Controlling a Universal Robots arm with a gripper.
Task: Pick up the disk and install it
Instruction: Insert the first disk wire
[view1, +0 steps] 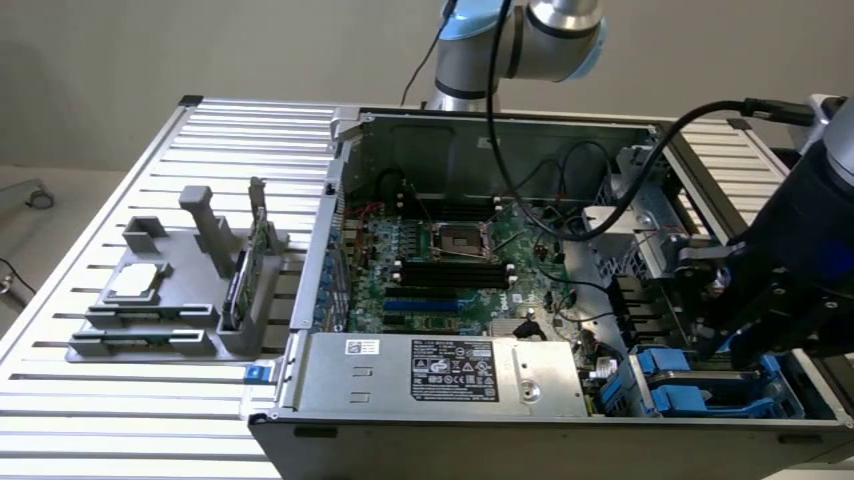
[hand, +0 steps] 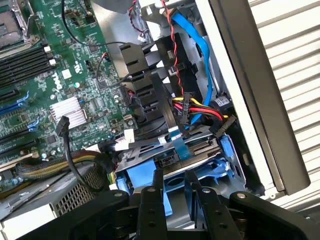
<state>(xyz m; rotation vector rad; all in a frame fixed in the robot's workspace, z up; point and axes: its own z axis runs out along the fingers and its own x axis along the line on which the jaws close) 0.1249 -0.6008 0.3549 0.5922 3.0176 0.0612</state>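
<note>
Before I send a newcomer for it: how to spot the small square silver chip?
On the slatted metal table, at the exterior view's left of the computer case, sits a grey plastic holder. The small square silver chip lies flat on it, unlike the upright green card.

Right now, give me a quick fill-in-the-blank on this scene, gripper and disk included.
1. The gripper is nearest the disk, which has ____ plastic rails.
2. The motherboard in the open case is ____.
3. The grey fixture sits on the exterior view's ____ of the case.
Missing words: blue; green; left.
</note>
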